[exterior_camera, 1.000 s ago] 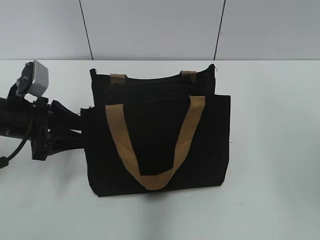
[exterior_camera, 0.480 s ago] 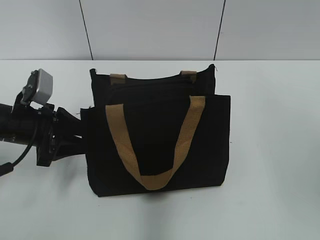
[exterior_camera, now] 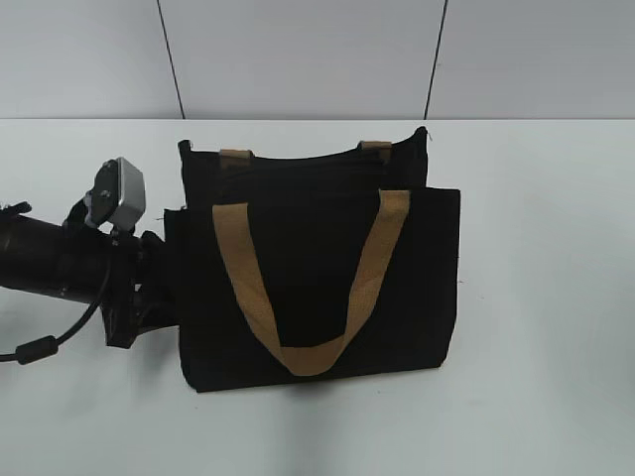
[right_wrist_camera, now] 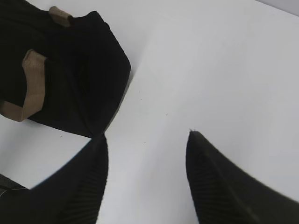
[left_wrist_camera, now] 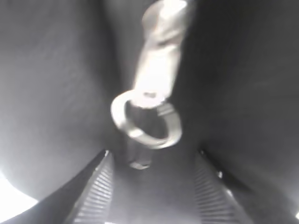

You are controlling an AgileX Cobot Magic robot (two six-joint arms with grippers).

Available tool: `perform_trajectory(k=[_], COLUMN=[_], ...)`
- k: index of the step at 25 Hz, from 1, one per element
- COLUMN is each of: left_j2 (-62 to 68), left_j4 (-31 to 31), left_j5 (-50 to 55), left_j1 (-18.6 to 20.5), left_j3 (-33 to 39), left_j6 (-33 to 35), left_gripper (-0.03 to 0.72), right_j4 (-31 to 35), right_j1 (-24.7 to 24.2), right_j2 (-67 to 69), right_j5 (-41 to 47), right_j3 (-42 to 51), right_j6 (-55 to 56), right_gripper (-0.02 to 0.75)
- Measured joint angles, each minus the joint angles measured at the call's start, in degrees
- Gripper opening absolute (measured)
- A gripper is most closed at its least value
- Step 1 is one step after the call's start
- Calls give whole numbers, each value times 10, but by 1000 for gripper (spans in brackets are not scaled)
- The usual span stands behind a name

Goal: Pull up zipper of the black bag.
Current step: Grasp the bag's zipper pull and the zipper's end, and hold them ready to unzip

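The black bag (exterior_camera: 317,278) lies on the white table with a tan handle loop (exterior_camera: 298,357) across its front. My left gripper (exterior_camera: 159,288) is pressed against the bag's left side. In the left wrist view the zipper's silvery pull tab with its ring (left_wrist_camera: 147,116) hangs against black fabric just beyond my open left gripper (left_wrist_camera: 152,156), and its lowest end reaches between the fingertips. My right gripper (right_wrist_camera: 147,135) is open and empty above bare table, with a corner of the bag (right_wrist_camera: 79,70) to its upper left. It is out of the exterior view.
The white table (exterior_camera: 546,297) spreads to the right of and in front of the bag. A grey panelled wall (exterior_camera: 298,59) stands behind. A black cable (exterior_camera: 40,347) trails from the left arm at the left edge.
My left arm has moved right, up to the bag's left side. The bag has shifted slightly to the right.
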Motion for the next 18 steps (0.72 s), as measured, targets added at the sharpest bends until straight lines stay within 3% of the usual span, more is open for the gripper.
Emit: perform_trajectory(k=[9, 12, 15, 18], left_j2=[17, 17, 17, 16], left_j4=[-55, -59, -60, -58], left_j5=[5, 18, 27, 29], left_j1=[0, 0, -1, -2], left_j3=[0, 0, 0, 0], left_j6=[1, 1, 1, 1], left_gripper=[396, 278, 76, 31], right_j4=[0, 0, 0, 0], right_j1=[0, 0, 0, 0], right_j2=[0, 0, 0, 0], right_j5=[0, 0, 0, -1], right_j3=[0, 0, 0, 0], right_j6=[0, 0, 0, 0], right_gripper=[417, 417, 417, 417])
